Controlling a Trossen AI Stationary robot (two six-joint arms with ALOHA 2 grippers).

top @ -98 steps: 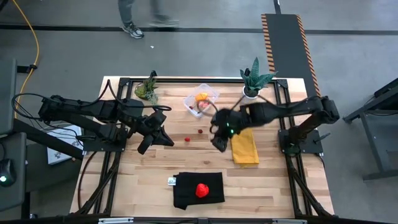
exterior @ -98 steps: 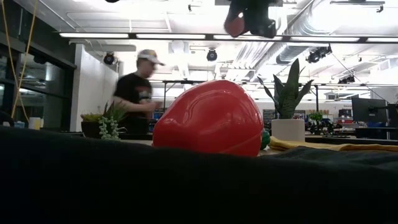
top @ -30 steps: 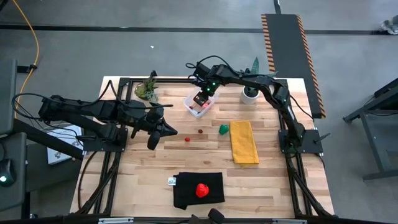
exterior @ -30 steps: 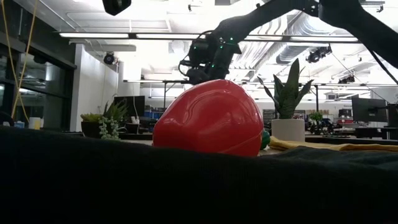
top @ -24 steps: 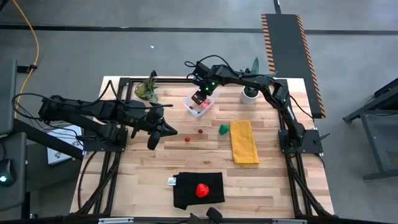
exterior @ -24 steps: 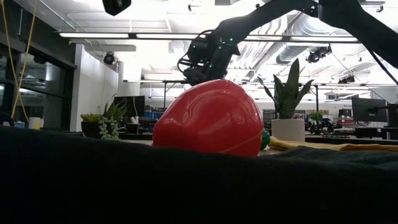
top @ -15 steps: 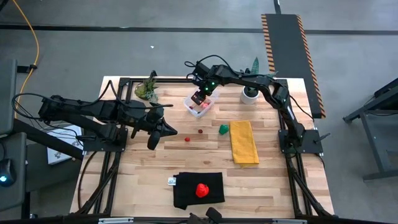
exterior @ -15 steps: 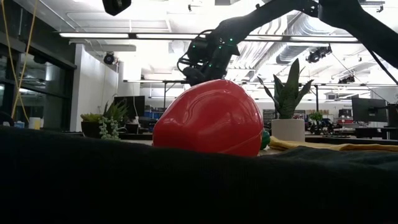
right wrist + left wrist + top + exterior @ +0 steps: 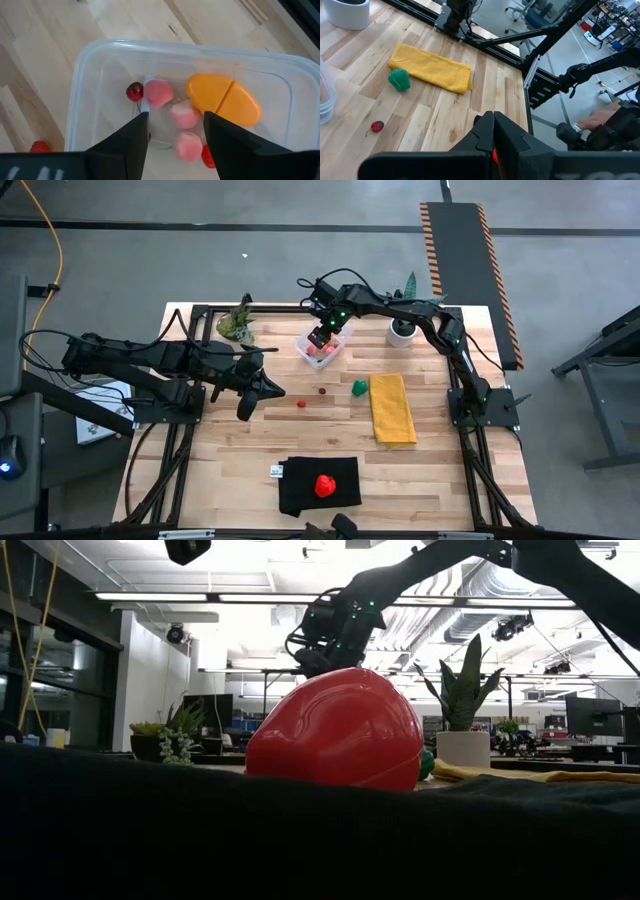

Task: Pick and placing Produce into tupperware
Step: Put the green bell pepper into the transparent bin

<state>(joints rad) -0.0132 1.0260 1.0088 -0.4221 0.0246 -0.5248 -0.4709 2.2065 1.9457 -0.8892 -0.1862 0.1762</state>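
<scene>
Clear tupperware (image 9: 80,95) holds an orange piece (image 9: 223,100) and pink berries (image 9: 184,114); I see my right claw (image 9: 175,131) apart above it, left claw (image 9: 244,409) closed over the tabletop (image 9: 430,470).

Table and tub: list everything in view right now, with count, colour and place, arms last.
tupperware: one, clear, far middle of the table.
Produce in the tub: orange piece, three pink pieces, dark red berry, part of a red one.
Produce on the table: green piece beside the cloth; two small red berries, mid-table; red strawberry on the black cloth.
yellow cloth: one, right of centre.
black cloth: one, near edge.
potted plants: two, green, at the far edge; the right one in a white pot.
left end effector: shut, over the table's left side.
right end effector: open, above the tub.
</scene>
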